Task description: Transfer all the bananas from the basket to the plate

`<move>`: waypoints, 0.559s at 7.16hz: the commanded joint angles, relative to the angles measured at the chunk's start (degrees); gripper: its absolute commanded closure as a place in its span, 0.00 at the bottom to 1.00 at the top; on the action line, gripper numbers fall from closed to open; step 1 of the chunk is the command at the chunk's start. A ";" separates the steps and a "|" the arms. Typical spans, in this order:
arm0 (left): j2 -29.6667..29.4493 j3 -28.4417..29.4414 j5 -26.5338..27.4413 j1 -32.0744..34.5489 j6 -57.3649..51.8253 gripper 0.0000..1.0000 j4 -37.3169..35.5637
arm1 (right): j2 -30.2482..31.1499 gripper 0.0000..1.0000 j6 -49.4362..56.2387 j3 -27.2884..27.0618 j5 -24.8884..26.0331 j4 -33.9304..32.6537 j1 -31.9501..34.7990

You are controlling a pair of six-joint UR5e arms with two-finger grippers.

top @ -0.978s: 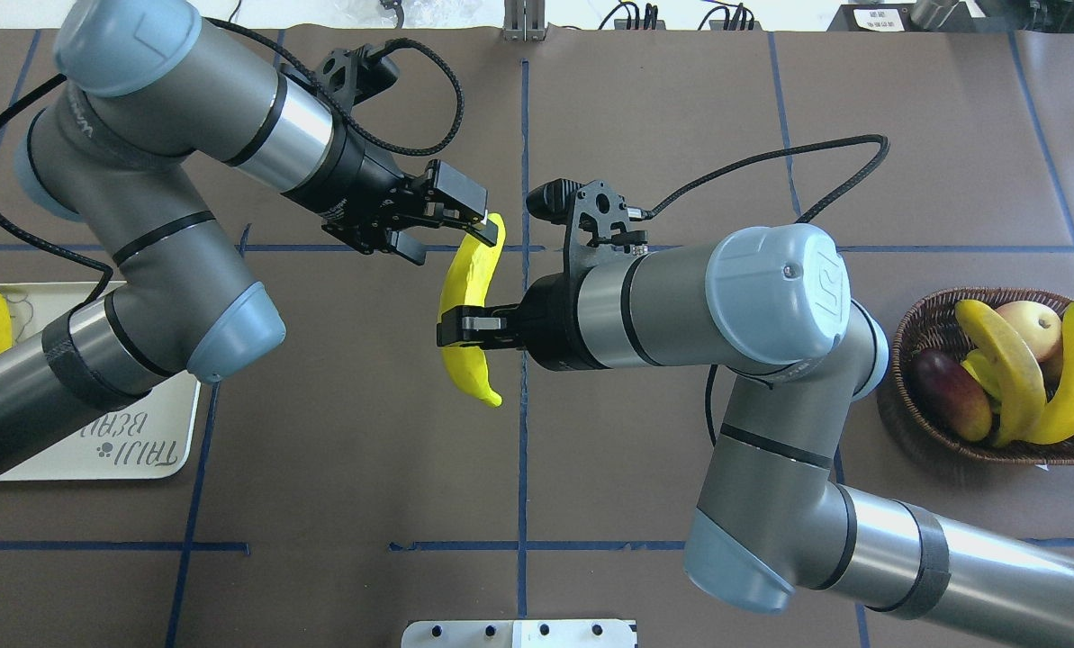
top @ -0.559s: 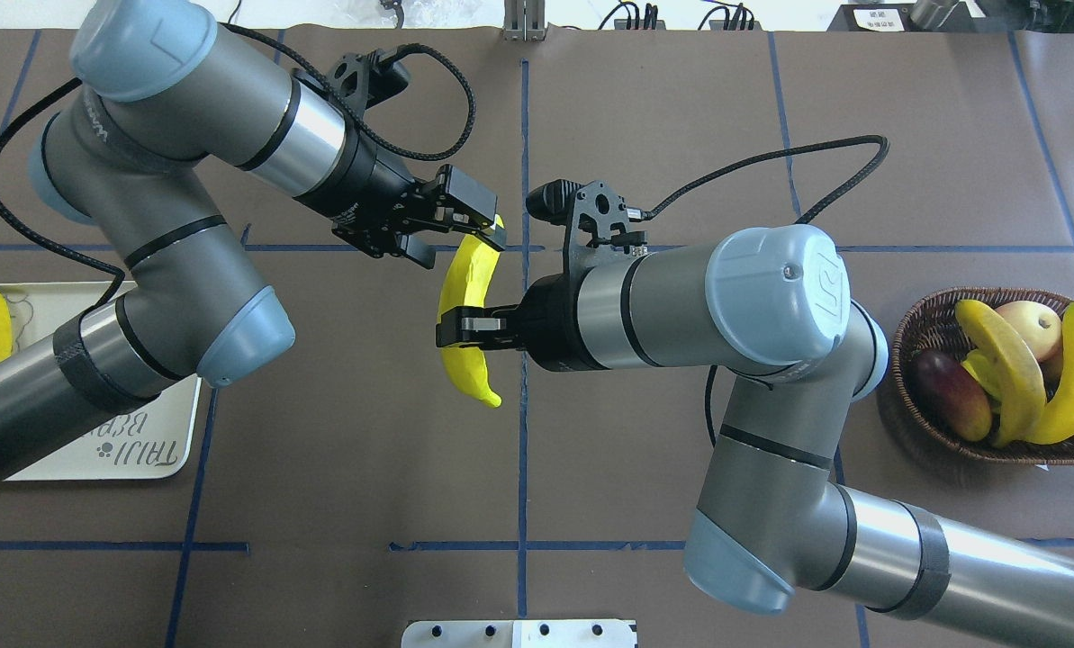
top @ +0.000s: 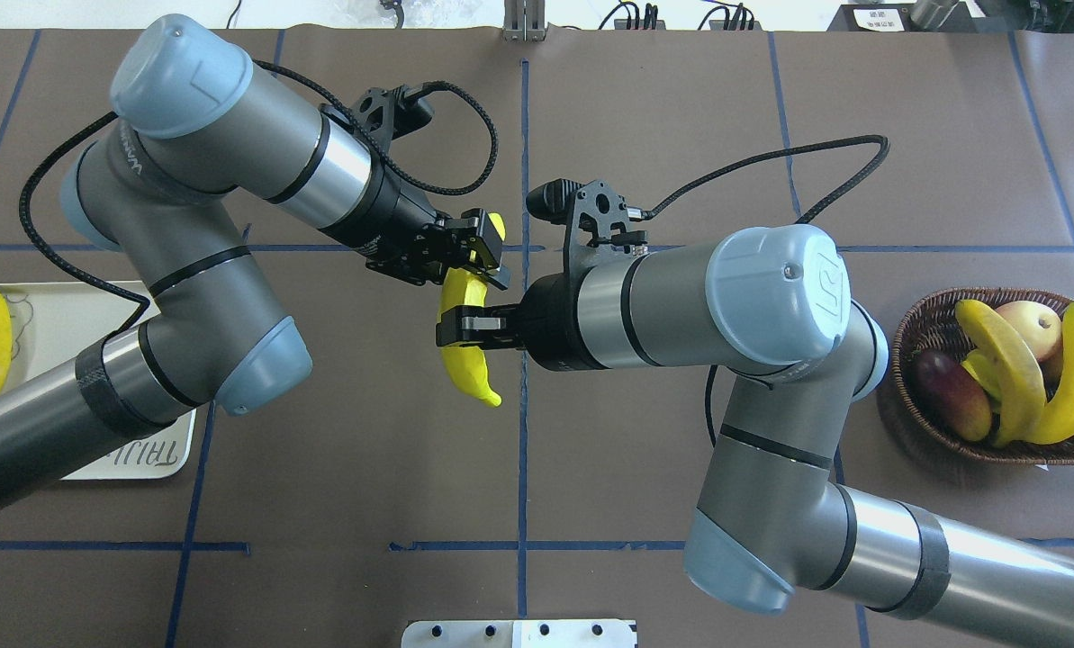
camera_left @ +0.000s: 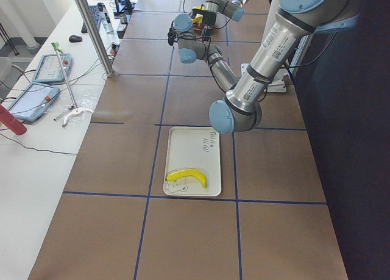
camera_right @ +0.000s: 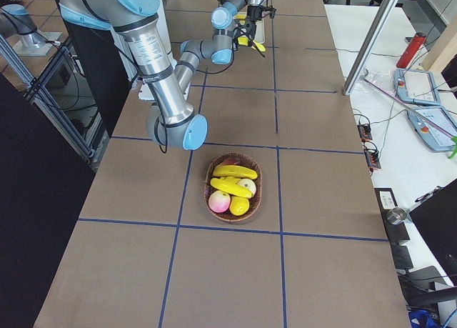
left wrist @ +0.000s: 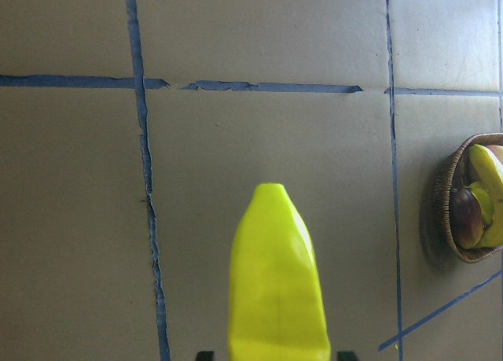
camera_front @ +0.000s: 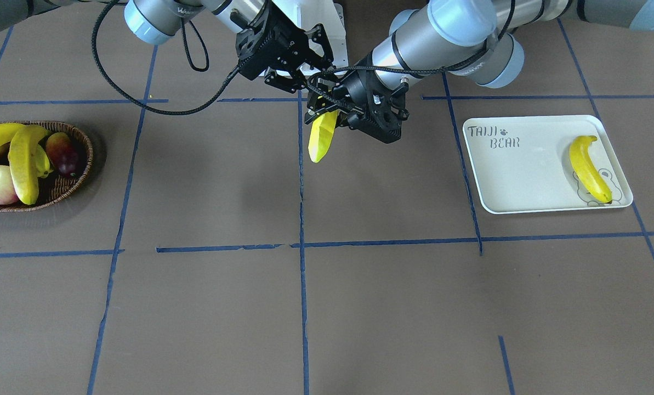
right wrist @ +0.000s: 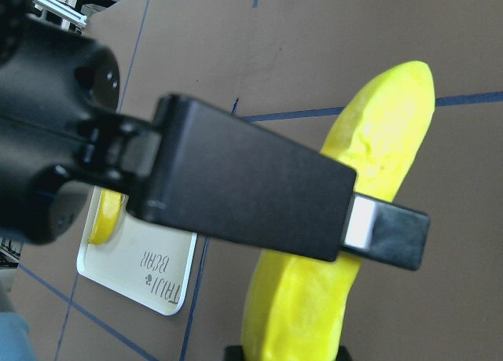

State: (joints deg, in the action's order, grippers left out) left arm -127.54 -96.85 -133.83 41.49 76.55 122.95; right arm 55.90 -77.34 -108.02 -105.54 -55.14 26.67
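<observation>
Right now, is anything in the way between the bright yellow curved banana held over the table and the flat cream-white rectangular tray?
Nothing visible. The brown mat between the held banana and the tray is bare. A second banana lies over the tray's bear outline, leaving the rest free.

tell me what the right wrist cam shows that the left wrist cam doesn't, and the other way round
Only the right wrist view shows a finger of the left gripper lying across the held banana, and the plate beyond with another banana on it. Only the left wrist view shows the basket at its right edge, with bananas and a dark fruit inside. Both show the held banana and blue tape lines on the table.
</observation>
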 commanded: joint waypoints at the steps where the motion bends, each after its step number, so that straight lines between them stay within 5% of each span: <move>1: 0.53 -0.36 0.06 -0.01 -0.08 0.93 0.28 | 0.00 0.95 0.00 0.00 -0.02 0.03 0.05; 2: 0.62 -0.79 0.06 0.08 -0.17 1.00 0.36 | 0.00 0.59 -0.78 0.00 0.07 0.20 0.05; 3: 0.62 -1.06 0.06 0.17 0.00 1.00 0.28 | -0.09 0.01 -0.96 -0.17 -0.02 -0.06 0.05; 4: 0.62 -1.06 -0.03 0.43 0.87 1.00 0.28 | -0.26 0.00 -0.97 -0.18 -0.02 -0.15 0.13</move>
State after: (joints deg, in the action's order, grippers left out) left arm -126.92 -97.78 -133.84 41.68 76.73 123.25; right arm 55.84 -78.17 -108.12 -105.48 -55.21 26.81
